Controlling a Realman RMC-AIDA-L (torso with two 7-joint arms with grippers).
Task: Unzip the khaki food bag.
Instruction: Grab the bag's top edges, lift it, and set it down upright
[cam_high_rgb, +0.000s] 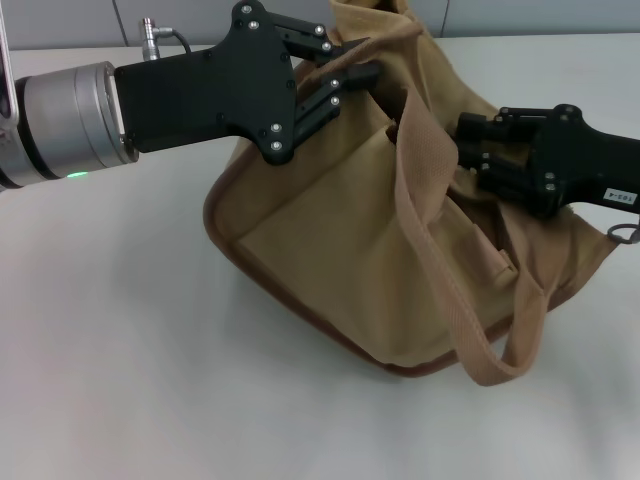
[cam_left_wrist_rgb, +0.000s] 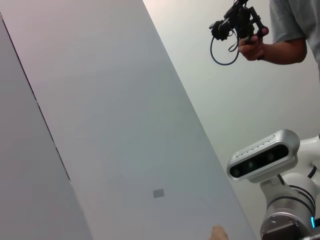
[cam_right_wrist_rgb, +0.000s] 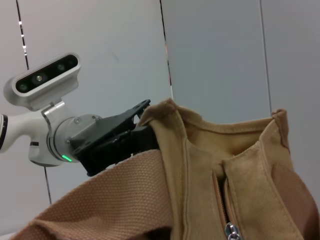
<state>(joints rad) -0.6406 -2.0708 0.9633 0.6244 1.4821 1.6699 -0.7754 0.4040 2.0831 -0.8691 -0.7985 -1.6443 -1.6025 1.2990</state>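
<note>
The khaki food bag (cam_high_rgb: 340, 250) lies tilted on the white table (cam_high_rgb: 110, 350), its front pocket facing me and one wide strap (cam_high_rgb: 440, 260) looping down across the front. My left gripper (cam_high_rgb: 352, 75) comes in from the left and is shut on the bag's upper end fabric, holding it up. It also shows in the right wrist view (cam_right_wrist_rgb: 142, 125) at the bag's corner. My right gripper (cam_high_rgb: 472, 145) sits against the bag's top from the right, beside the strap. The right wrist view shows the zipper (cam_right_wrist_rgb: 222, 200) running down to its metal pull (cam_right_wrist_rgb: 231, 231).
A cable plug (cam_high_rgb: 152, 30) is fixed to my left gripper. A loop of my right gripper's cable shows at the bag's right end. The left wrist view shows only wall panels, my right wrist camera (cam_left_wrist_rgb: 260, 160) and a person's hand holding a device (cam_left_wrist_rgb: 242, 25).
</note>
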